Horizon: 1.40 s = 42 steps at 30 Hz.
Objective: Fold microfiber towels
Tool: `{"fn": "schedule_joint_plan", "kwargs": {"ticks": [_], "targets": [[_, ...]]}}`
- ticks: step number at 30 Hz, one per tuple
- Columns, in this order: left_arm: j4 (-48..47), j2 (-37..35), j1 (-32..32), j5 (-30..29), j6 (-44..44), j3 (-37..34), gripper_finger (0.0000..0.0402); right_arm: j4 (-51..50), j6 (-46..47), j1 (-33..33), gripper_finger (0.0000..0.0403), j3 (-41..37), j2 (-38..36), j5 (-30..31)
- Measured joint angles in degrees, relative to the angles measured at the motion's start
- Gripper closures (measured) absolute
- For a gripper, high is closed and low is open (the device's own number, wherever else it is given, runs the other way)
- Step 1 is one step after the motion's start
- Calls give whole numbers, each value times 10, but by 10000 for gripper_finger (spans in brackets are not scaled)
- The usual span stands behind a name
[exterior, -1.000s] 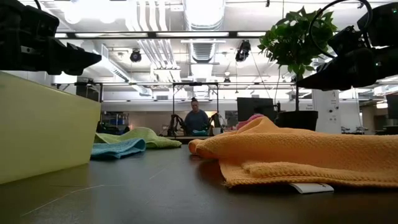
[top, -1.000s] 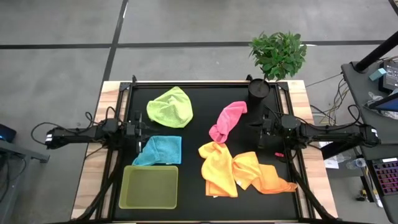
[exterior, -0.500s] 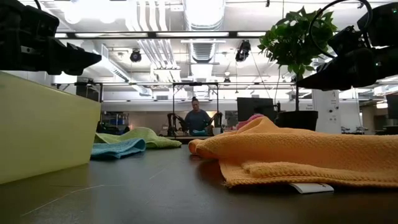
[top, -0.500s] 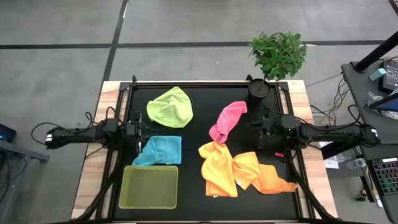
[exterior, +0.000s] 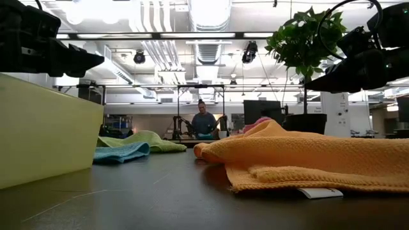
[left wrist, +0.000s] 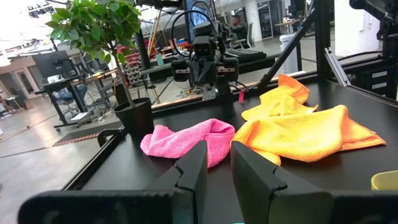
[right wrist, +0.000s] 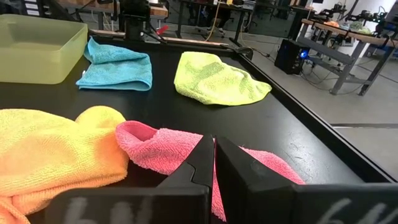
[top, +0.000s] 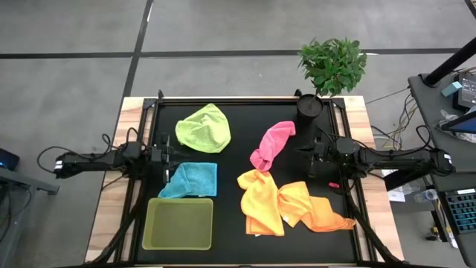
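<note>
- Left gripper hovers at the table's left side; fingers stand a narrow gap apart, nothing between them.
- Light blue towel lies just beside it, crumpled; lime-green tray sits next to that towel.
- Lime green towel lies a little further off.
- Right gripper hangs at the right side, fingers pressed together, empty.
- Pink towel lies nearest ahead of it, bunched long.
- Yellow towel and orange towel lie close by, overlapping in a heap.
- Potted plant stands past the right gripper at the table's corner.
- Far off in the room, a person sits.
</note>
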Motion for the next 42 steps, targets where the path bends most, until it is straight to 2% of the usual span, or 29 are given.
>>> {"fn": "schedule_joint_plan", "kwargs": {"ticks": [42], "targets": [[0, 0, 0, 0, 0, 0, 343, 0, 0, 0, 394, 0, 0, 0]]}}
